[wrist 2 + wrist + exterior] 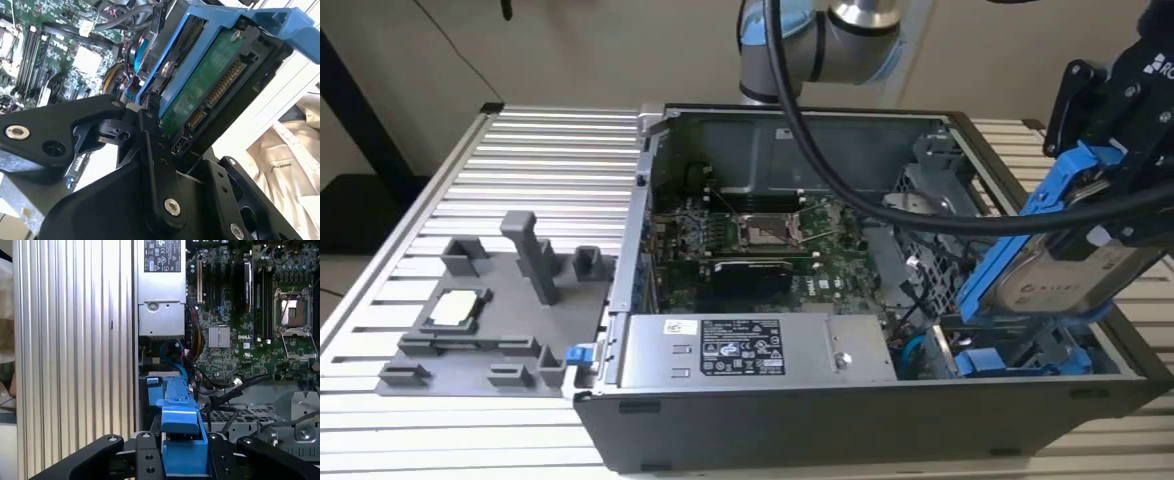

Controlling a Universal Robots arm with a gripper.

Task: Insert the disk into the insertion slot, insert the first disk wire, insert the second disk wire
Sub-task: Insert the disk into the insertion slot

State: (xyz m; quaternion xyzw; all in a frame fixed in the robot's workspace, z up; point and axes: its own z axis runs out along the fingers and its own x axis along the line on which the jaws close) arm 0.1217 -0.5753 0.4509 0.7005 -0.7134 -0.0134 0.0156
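- the gripper (1105,215) is closed on the disk (1058,275). its fingers (145,460) press the bright blue carrier from either side, as both wrist views show. this side grip seems chosen to leave the drive's far end free to enter a bay.
- the disk hangs tilted under the gripper with its pale label facing outward. in the second wrist view its green circuit board and connector edge (220,87) lie at the gripper's end. i judge this keeps the connectors reachable for the two wires.
- the insertion slot (1034,338), a bay of the grey drive cage, lies directly below the gripper in a corner of the open computer case (854,425). the disk's lower end is at the slot's mouth. i cannot tell whether it touches the metal, and it is plainly not seated.
- another blue-tabbed drive (987,362) sits low in the cage, just beside the slot.
- the motherboard (747,240) and power supply (734,350) lie well off to the gripper's side. no disk wire is in hand.
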